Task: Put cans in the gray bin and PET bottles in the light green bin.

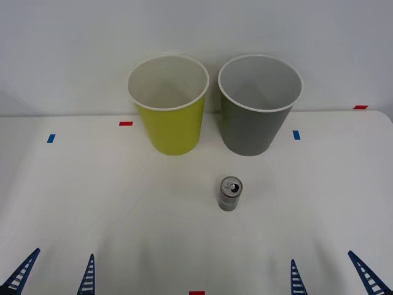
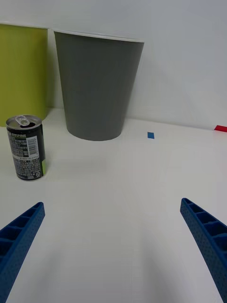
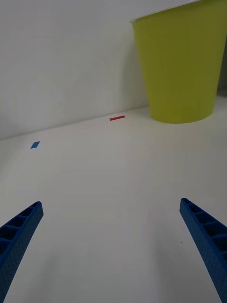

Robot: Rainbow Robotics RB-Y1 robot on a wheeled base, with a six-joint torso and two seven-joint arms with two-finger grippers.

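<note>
A small silver-gray can (image 1: pixel 230 193) stands upright on the white table, in front of the gray bin (image 1: pixel 258 106); the right wrist view shows the can (image 2: pixel 26 147) with its dark label and opened pull-tab top, nearer than the gray bin (image 2: pixel 97 85). The light green bin (image 1: pixel 169 104) stands left of the gray one, both upright at the back; its wall (image 3: pixel 182 64) also appears in the left wrist view. My left gripper (image 1: pixel 54 274) is open at the near left edge, my right gripper (image 1: pixel 333 275) open at the near right, both holding nothing. No PET bottles are in view.
Small blue tape marks (image 1: pixel 51 138) (image 1: pixel 296 134) and red tape marks (image 1: pixel 126 123) (image 1: pixel 360 107) (image 1: pixel 196 293) lie on the table. A white wall rises right behind the bins. Bare tabletop lies between the grippers and the can.
</note>
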